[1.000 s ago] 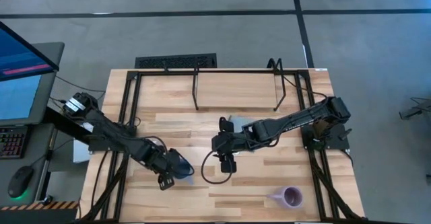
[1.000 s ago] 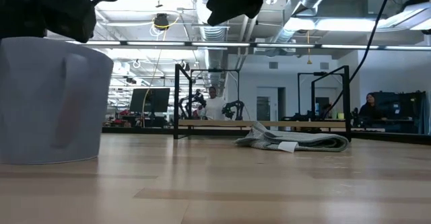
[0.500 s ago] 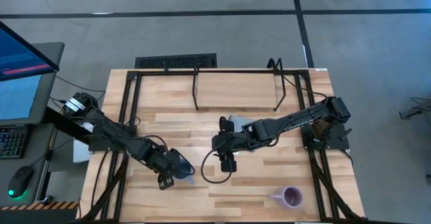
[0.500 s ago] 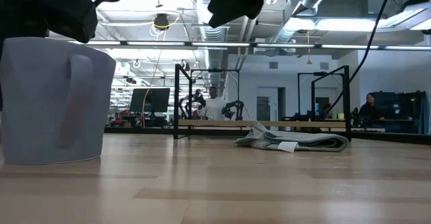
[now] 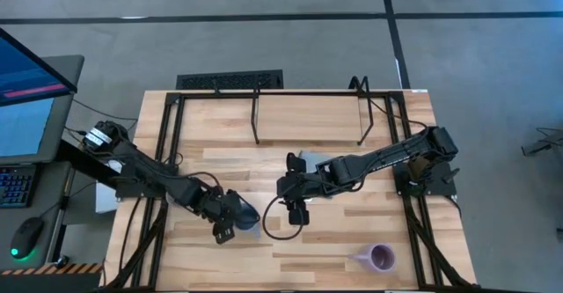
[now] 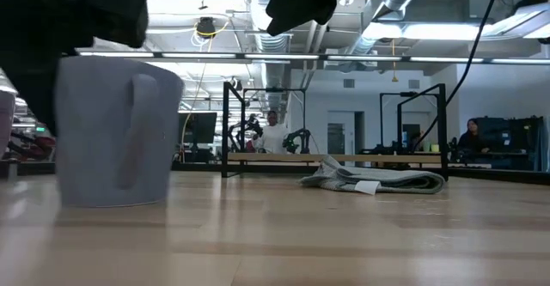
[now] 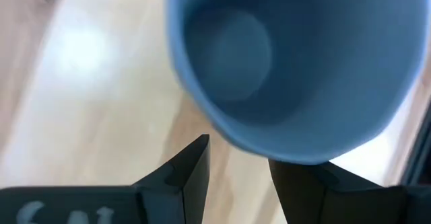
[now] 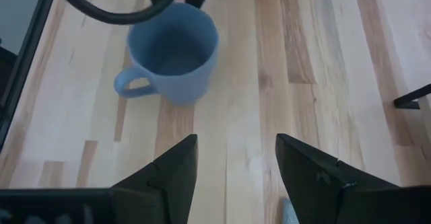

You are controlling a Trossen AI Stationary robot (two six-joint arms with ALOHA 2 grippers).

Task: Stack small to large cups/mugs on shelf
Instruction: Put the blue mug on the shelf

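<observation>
A blue-grey mug (image 5: 248,217) (image 8: 174,52) stands upright on its base near the table's front left. In the low view its handle (image 6: 137,131) faces the near side. My left gripper (image 5: 224,231) (image 7: 239,160) is open at the mug's left side, with bare wood showing between its fingers. My right gripper (image 5: 297,216) (image 8: 236,157) hangs open above the table's middle and holds nothing. A purple mug (image 5: 381,258) stands at the front right. The shelf (image 5: 308,117) stands on its legs at the far edge. My left gripper meets the blue-grey mug's outer wall just under the rim (image 7: 232,143), on the side turned to the table's left. Both fingertips (image 7: 202,150) lie against the wall and nothing is between them. The fingers slant down from the left. The mug stands upright on the table.
A folded grey cloth (image 5: 310,162) (image 6: 374,179) lies in front of the shelf, behind my right gripper. My right gripper's black cable (image 5: 273,231) loops in the air between the two grippers. Bare wood lies between the blue-grey mug and the purple mug.
My left gripper has moved a little toward the table's right edge. The blue-grey mug has slid that way with it and stayed upright. My right arm has kept still.
</observation>
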